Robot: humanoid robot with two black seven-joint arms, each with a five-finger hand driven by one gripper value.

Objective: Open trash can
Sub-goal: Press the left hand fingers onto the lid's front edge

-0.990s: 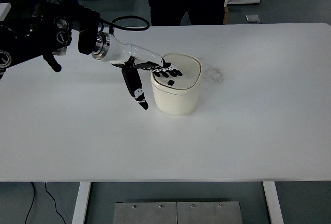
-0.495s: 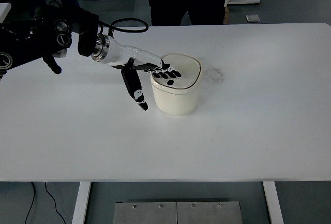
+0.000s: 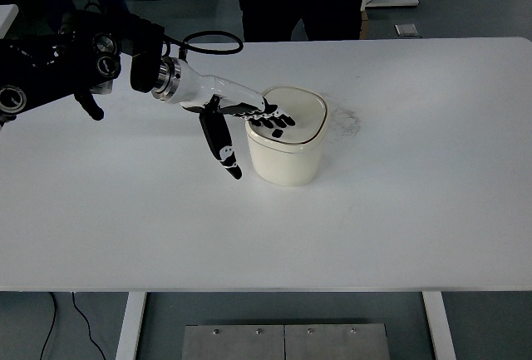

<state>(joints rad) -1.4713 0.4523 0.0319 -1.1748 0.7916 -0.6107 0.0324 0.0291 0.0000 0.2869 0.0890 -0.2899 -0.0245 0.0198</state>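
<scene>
your left hand (image 3: 241,119) reaches in from the left and lies flat over the trash can (image 3: 285,138), fingers (image 3: 273,119) stretched out and close together across the near-left part of the lid (image 3: 298,116), thumb hanging down outside the can's left wall. it holds nothing; it is laid on top, not clasped around anything. the can sits directly under and just beyond your fingertips, so the thing you need is below the hand, not ahead of it. a small dark button (image 3: 276,134) shows on the lid just toward you from the fingertips, very close to them; whether a finger is already touching it you cannot tell from this view. the hand's long axis runs left to right across the lid. the right hand is not in view, so the left is the only one placed to press. the lid looks closed.
</scene>
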